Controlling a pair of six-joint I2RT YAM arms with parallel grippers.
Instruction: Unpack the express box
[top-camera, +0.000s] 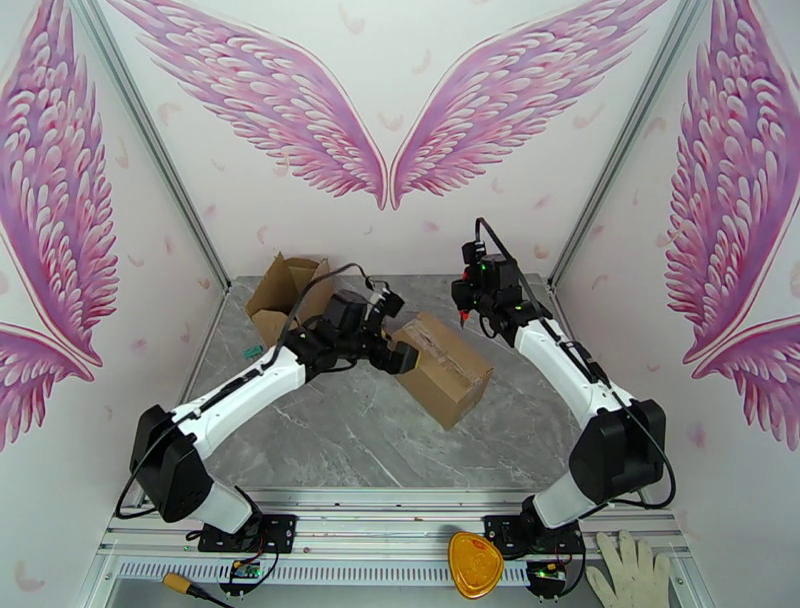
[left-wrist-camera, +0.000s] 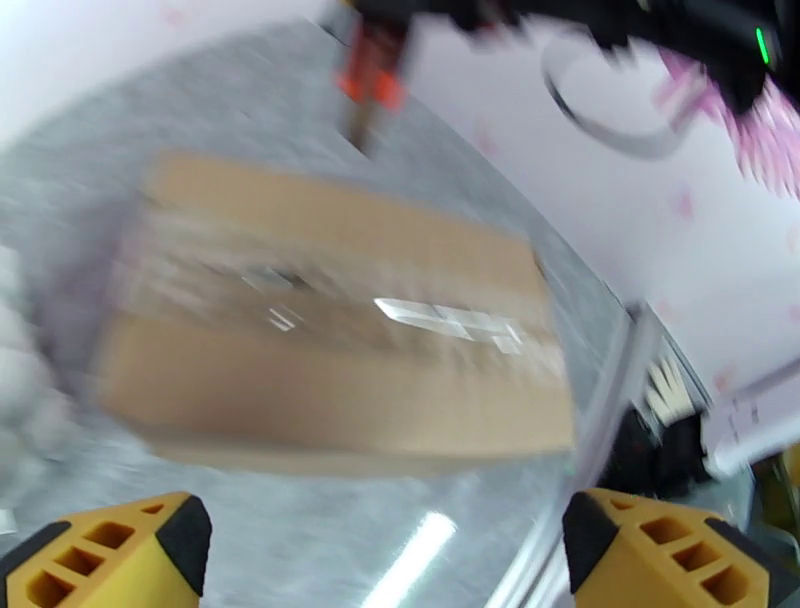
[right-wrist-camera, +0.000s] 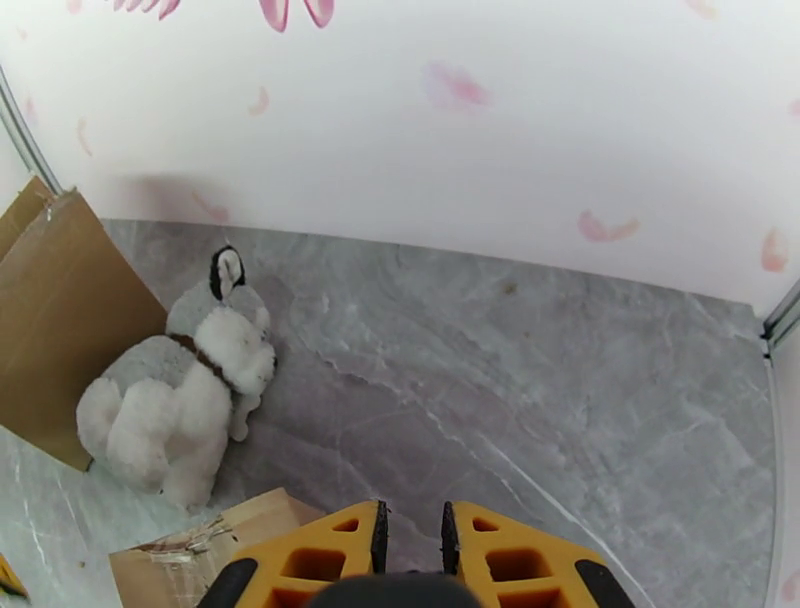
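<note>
The express box (top-camera: 440, 368), brown cardboard sealed with clear tape, lies closed mid-table (top-camera: 350, 440) before the wide-open left claw (left-wrist-camera: 385, 535), the right claw (right-wrist-camera: 410, 540) pinching a small orange-red tool (left-wrist-camera: 372, 80) near its far edge, with an opened carton (top-camera: 285, 295), contents hidden, beside a plush toy (right-wrist-camera: 185, 400).

Centre: box (top-camera: 440, 368) lies askew on the table (top-camera: 330, 450), just right of the middle of the top view, and blocks that ground.
Upper left: open box (top-camera: 285, 295) fills the far left corner, flaps raised.
Between the boxes: the left arm (top-camera: 250, 385) crosses here. A plush (right-wrist-camera: 185, 400) lies against the open box's flap, left in the right wrist view.
Box's left end: left gripper (left-wrist-camera: 385, 550) is near it, fingers spread wide.
Over the box's far edge: right gripper (right-wrist-camera: 412, 530), nearly closed on a red tool (left-wrist-camera: 372, 75) that hangs tip down.
Far right: bare marble runs to the wall, free.
Lower middle: a bare strip between the arms, free.
</note>
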